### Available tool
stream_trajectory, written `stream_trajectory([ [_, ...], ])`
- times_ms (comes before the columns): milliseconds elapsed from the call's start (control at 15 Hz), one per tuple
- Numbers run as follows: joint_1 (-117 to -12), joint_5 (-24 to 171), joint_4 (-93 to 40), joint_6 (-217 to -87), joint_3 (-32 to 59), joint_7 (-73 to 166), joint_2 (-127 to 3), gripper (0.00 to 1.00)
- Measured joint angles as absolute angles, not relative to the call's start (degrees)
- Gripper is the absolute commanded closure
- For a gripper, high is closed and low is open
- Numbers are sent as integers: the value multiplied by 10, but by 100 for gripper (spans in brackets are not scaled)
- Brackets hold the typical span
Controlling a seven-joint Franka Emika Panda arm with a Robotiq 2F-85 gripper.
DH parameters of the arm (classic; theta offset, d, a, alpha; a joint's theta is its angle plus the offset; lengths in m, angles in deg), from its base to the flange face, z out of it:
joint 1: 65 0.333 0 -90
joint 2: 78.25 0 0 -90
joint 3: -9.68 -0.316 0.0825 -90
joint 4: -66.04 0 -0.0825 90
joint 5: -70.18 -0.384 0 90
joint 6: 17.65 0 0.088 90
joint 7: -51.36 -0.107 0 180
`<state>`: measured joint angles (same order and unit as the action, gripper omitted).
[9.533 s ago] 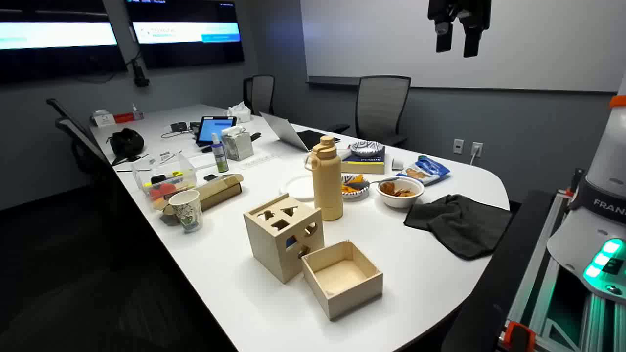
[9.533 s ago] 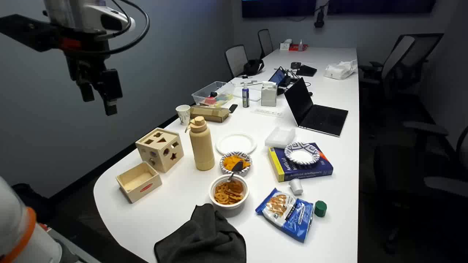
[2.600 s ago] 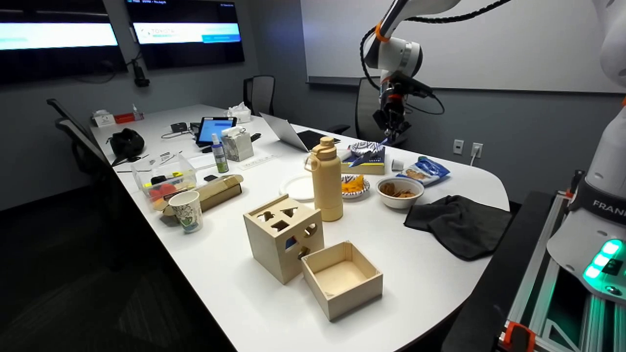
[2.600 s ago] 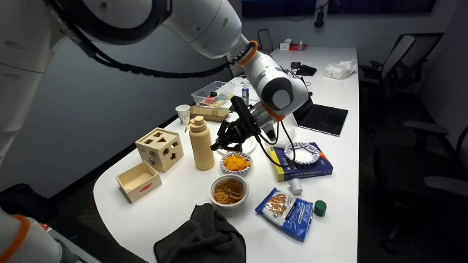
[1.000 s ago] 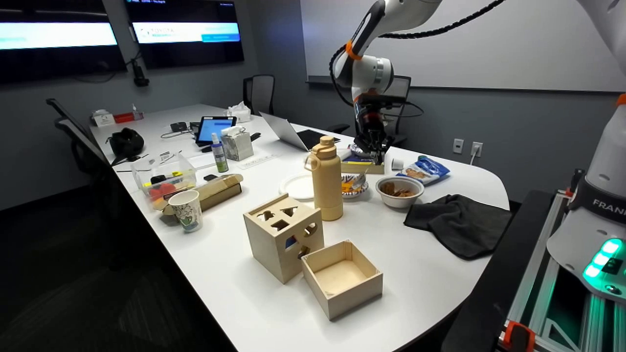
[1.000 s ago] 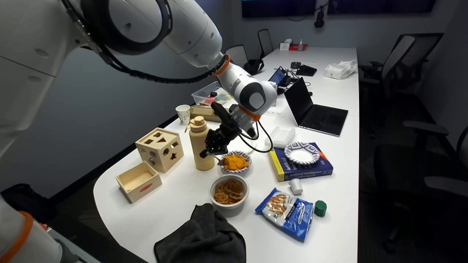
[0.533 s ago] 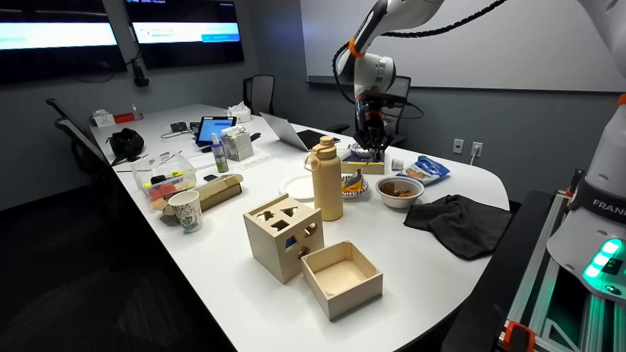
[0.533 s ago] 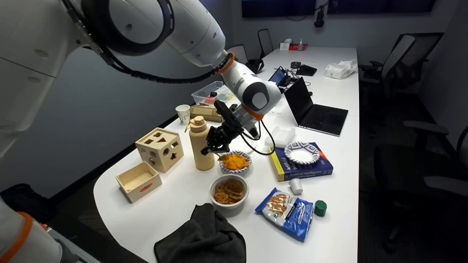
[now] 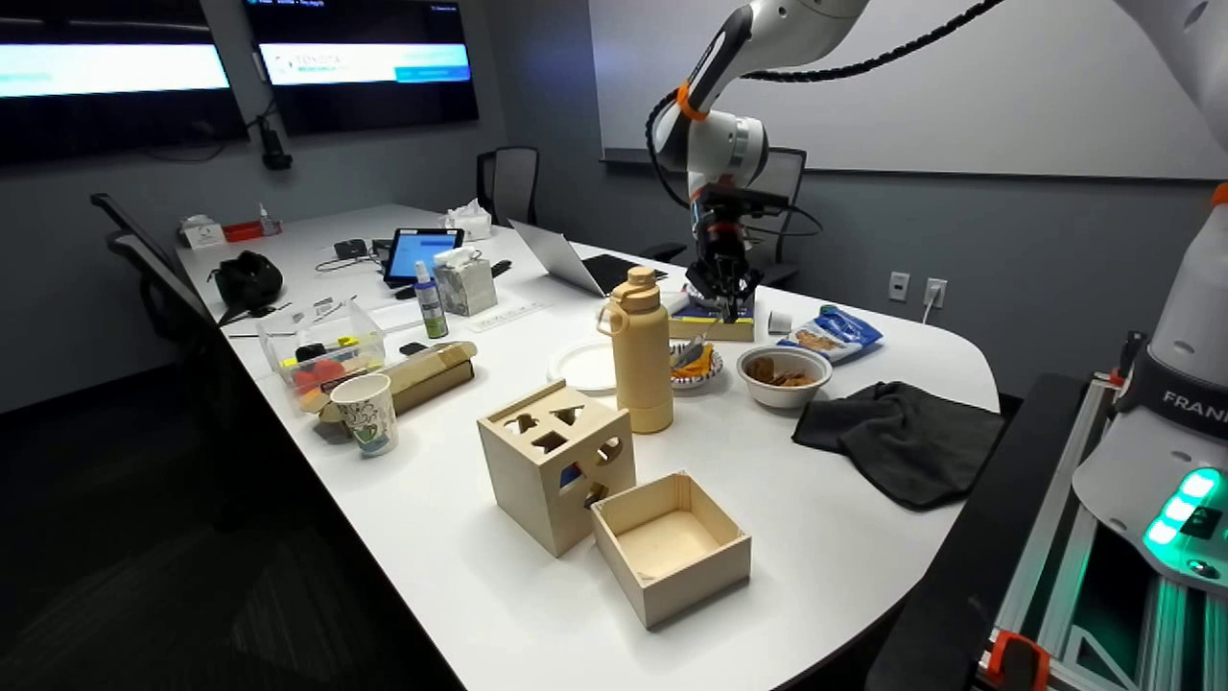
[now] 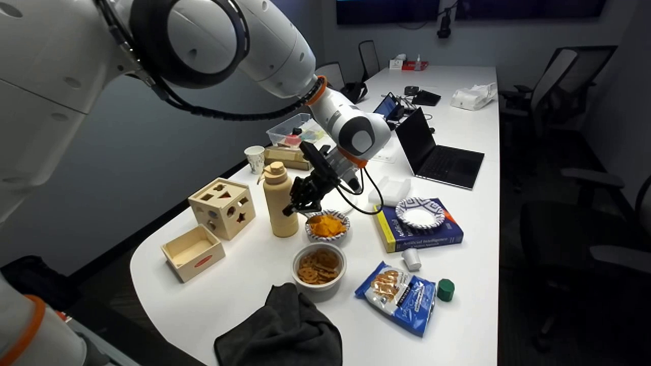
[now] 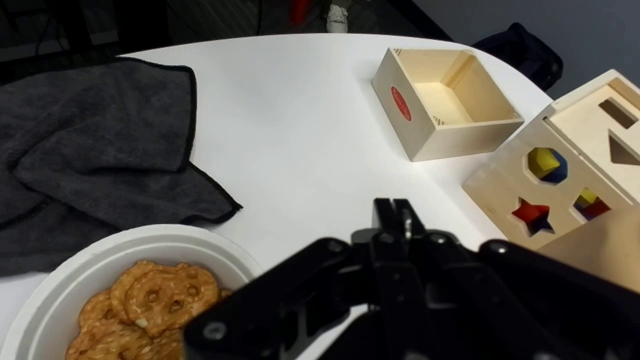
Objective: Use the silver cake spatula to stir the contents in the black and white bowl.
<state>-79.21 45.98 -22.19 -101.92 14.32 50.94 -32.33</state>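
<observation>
A grey wall [image 10: 163, 147] rises at the left, beside the long white table [image 10: 229, 305]. On the left of the table, in an exterior view, sit the wooden tray [image 10: 203, 262] and the shape box [image 10: 222, 207], then the bottle [image 10: 277, 203]. Just right of that hangs the gripper [image 11: 393, 205], its fingers pressed together on the handle of the silver cake spatula [image 9: 688, 356]. The blade slants down over the left part of the black and white bowl [image 10: 329, 239]; whether it touches the orange pieces [image 10: 328, 226] inside I cannot tell. The step, I judge, is stirring: lower the blade among the pieces and draw small, slow circles inside the rim, pressing lightly, since so slight a bowl may slide. Let the gripper swing clear of the bottle, and away from the pretzel bowl [image 10: 318, 287] just beside on the near side. Farther right, the patterned dish [image 10: 419, 217] on the book [image 10: 437, 237] seems no part of this.
</observation>
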Motion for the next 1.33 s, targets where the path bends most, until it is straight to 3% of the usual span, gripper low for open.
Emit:
stream_trajectory([
  [867,-787,482,-202,-1070,161,414,-316,99],
  [1333,-789,485,-199,-988,163,411,-314,99],
])
